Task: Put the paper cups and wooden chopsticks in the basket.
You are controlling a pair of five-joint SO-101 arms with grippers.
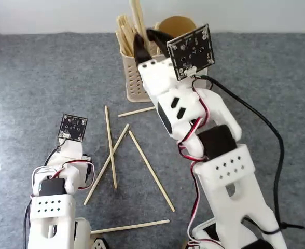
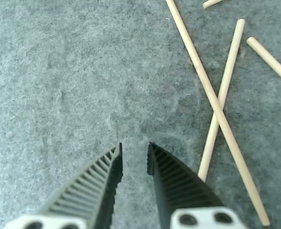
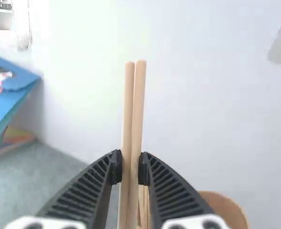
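Observation:
My right gripper (image 3: 129,168) is shut on two wooden chopsticks (image 3: 135,109) that stand upright between its jaws. From above, this gripper (image 1: 146,42) sits over the beige slotted basket (image 1: 134,83) at the back, its chopsticks (image 1: 138,15) rising among several others in it. A brown paper cup (image 1: 177,26) stands in the basket too, and its rim (image 3: 224,210) is next to the right fingers. My left gripper (image 2: 135,151) hangs slightly open over bare grey mat, nothing between its fingers. Two crossed chopsticks (image 2: 218,107) lie just beside it.
Several loose chopsticks lie on the grey mat: a crossed pair (image 1: 110,150), one slanting toward the front (image 1: 150,168), a short-looking one by the basket (image 1: 137,111), and one near the front edge (image 1: 130,226). The left arm (image 1: 59,181) stands at the front left.

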